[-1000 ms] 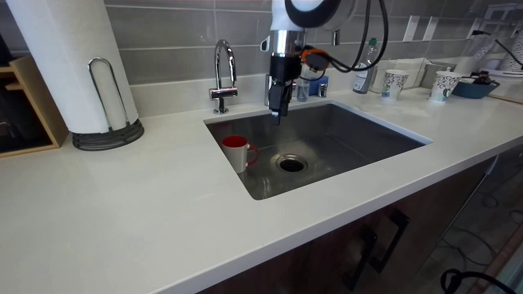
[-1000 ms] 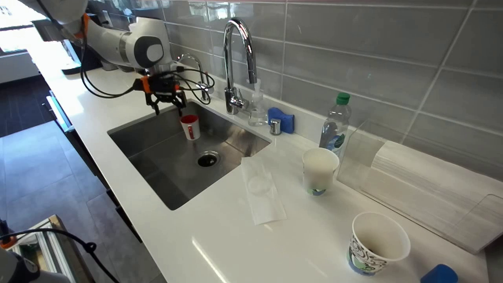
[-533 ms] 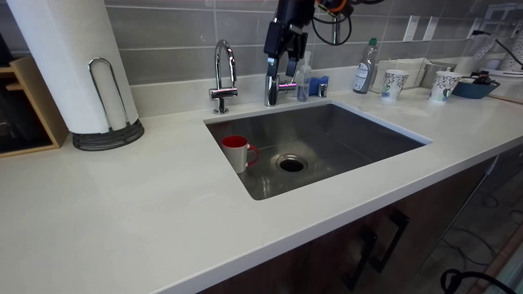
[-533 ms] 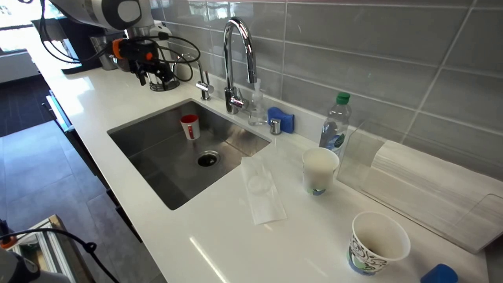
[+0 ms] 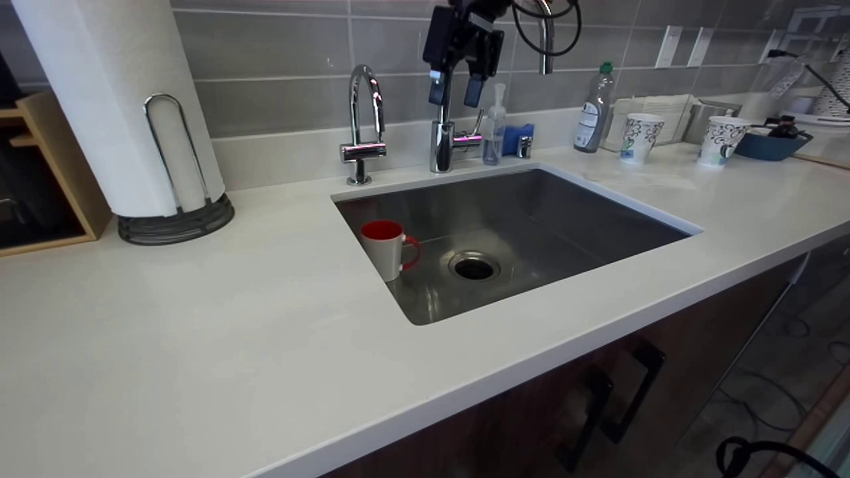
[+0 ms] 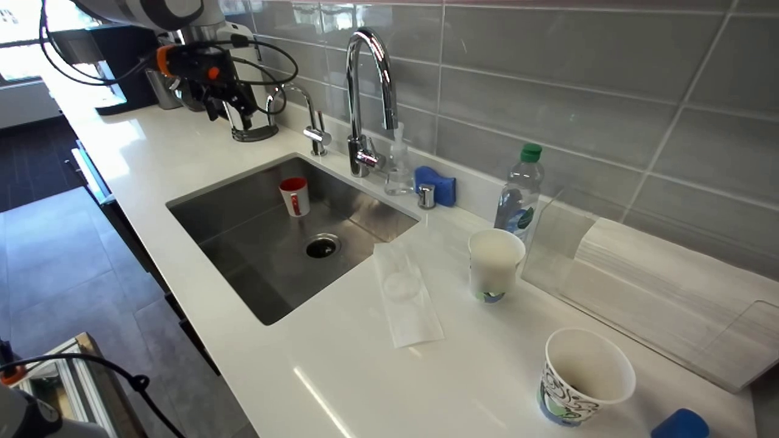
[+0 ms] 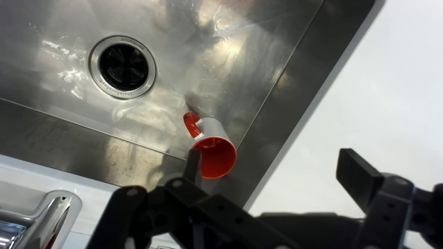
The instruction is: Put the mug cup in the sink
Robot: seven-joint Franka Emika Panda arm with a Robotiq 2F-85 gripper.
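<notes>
The hand (image 5: 455,95) has risen, mug cup (image 5: 384,253) unmoved in sink (image 5: 558,232).

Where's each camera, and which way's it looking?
Exterior view: near the white paper-towel roll, facing across the rectangular steel sink; black gripper shows.
Exterior view: near patterned white paper cups, facing back across the sink; white arm, gripper show.
Wrist view: on the wrist, facing down into the sink; fingers show.
Both exterior views share the red-lined white mug.

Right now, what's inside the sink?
Inside the sink there's a mug, standing upright, and a round drain in the bottom, apart from it. The spot under the mug is covered, so I can't see it.
</notes>
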